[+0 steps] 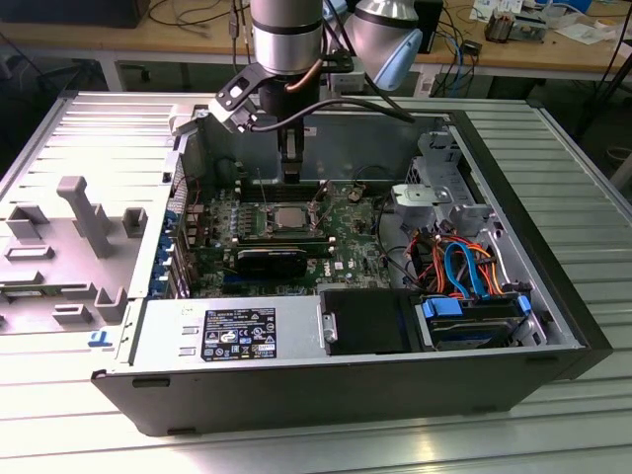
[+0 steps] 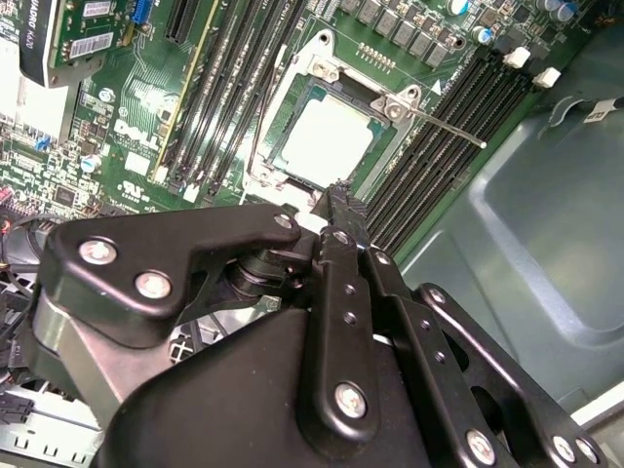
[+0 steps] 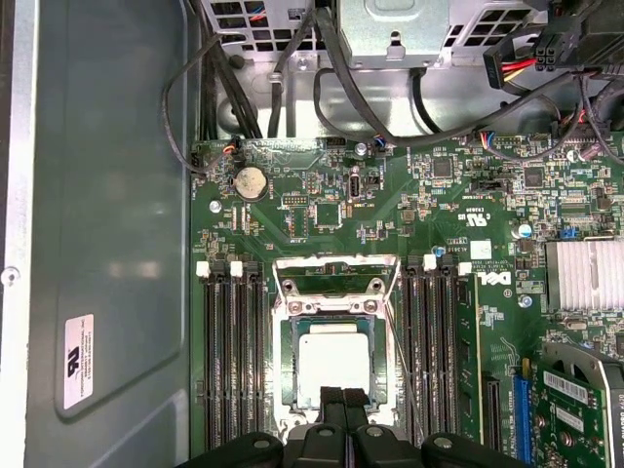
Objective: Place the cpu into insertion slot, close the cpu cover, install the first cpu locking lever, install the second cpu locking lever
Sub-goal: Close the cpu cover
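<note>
The cpu [image 3: 334, 359] lies flat in the insertion slot [image 3: 289, 363] on the green board, its dull silver top showing in both wrist views [image 2: 327, 141]. The cpu cover [image 3: 336, 265] stands swung up at the socket's far edge, with board showing through its window. A thin locking lever [image 2: 444, 125] sticks out free from one socket corner. My gripper [image 3: 341, 397] hovers just above the near edge of the cpu, fingers pressed together and holding nothing. In the exterior view the gripper [image 1: 289, 178] hangs straight down over the cpu [image 1: 286, 215].
Black memory slots [image 3: 232, 361] flank the socket on both sides. A finned heatsink [image 3: 585, 275] and an expansion card [image 3: 575, 390] sit to one side. Cables [image 3: 292, 58] drape past the drive cage [image 1: 434, 193]. The case wall [image 3: 107, 244] runs alongside, and the power supply [image 1: 237, 331] lies in front.
</note>
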